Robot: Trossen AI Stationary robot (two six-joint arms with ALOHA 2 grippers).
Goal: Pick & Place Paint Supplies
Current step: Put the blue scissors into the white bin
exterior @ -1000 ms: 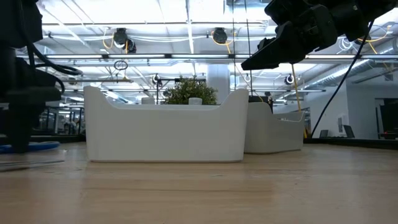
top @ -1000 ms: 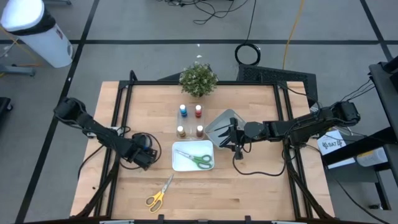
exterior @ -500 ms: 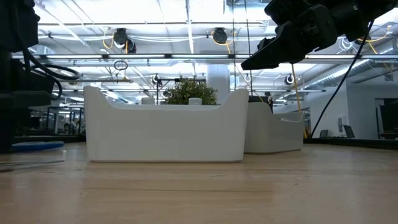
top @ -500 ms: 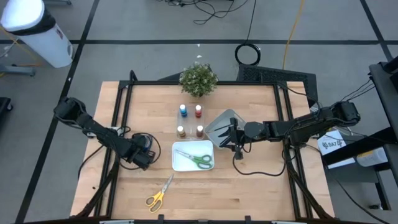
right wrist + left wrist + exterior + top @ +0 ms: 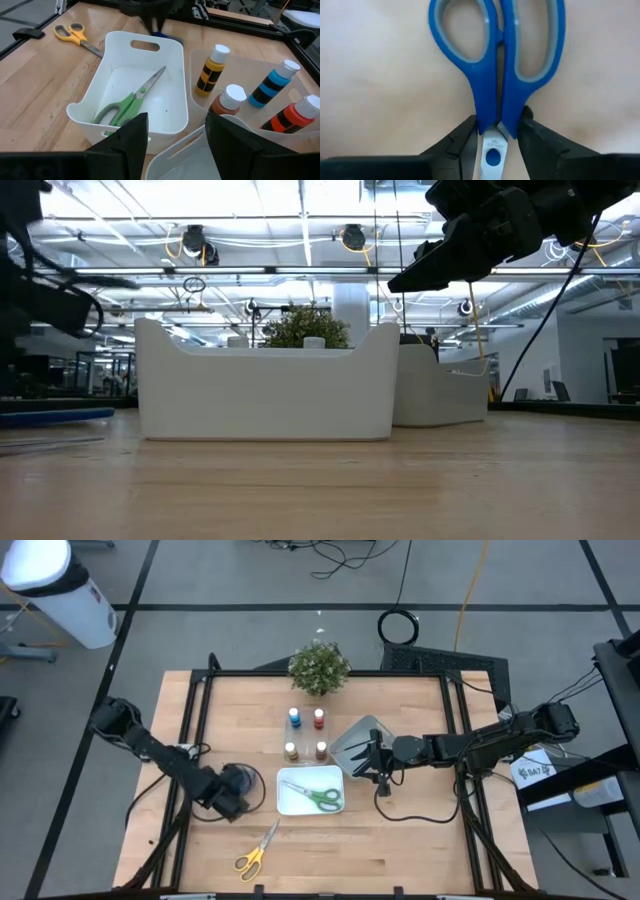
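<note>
Two dark fingers [image 5: 465,145] of the left gripper [image 5: 495,142] are closed on the blue scissors [image 5: 496,65], pinching them just past the pivot where the handle shanks meet the blade; the loops reach forward of the jaws over bare wood, and whether the pair has left the table cannot be told. From above, that gripper [image 5: 232,795] sits just beside the left wall of the white tray [image 5: 283,802], where the green scissors [image 5: 322,798] already lie.

By judgement the blue pair will handle as a light, stiff thing; the smooth plastic shanks could slip or swivel in a narrow pinch, so the hold near the pivot, close to the balance point, looks sound, and a grip out on a loop would let the blades swing.

One arm waits: the right gripper [image 5: 172,132] hangs with its fingers spread apart and nothing between them, over the gap between the white tray and the grey tray [image 5: 355,737]. Four paint bottles [image 5: 306,733] stand in the clear tray [image 5: 240,70] behind the white one; the yellow scissors [image 5: 256,851] lie apart on the table [image 5: 420,840] toward the front, not yet collected. A potted plant [image 5: 319,667] stands at the far edge.
</note>
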